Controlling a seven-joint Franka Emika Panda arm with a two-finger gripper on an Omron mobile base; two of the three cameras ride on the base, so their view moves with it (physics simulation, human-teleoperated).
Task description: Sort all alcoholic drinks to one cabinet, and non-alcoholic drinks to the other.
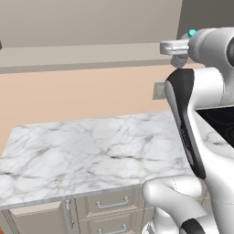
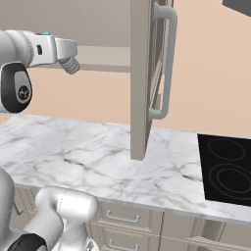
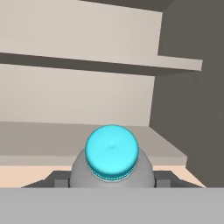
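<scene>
In the hand view a non-alcoholic drink, a clear stubby bottle (image 3: 83, 173) with a pale teal cap (image 3: 112, 151), stands between my dark fingertips (image 3: 59, 179). My gripper (image 3: 112, 180) is shut on its body, one finger on each side. The bottle is held tilted back toward me in front of an open cabinet, just before the front edge of the lower shelf (image 3: 52, 140). A second shelf (image 3: 87, 61) runs above it. No bottle stands on the stretch of either shelf that I see. The arm's wrist (image 2: 49, 49) is raised high above the counter. The alcoholic drinks are out of view.
The cabinet's open door (image 2: 142, 73) with its long handle (image 2: 166, 63) hangs to the right of my wrist. The cabinet's dark side wall (image 3: 192, 122) is close on the right. Below lie the marble counter (image 1: 91, 146), a black cooktop (image 2: 228, 169) and drawers (image 1: 112, 203).
</scene>
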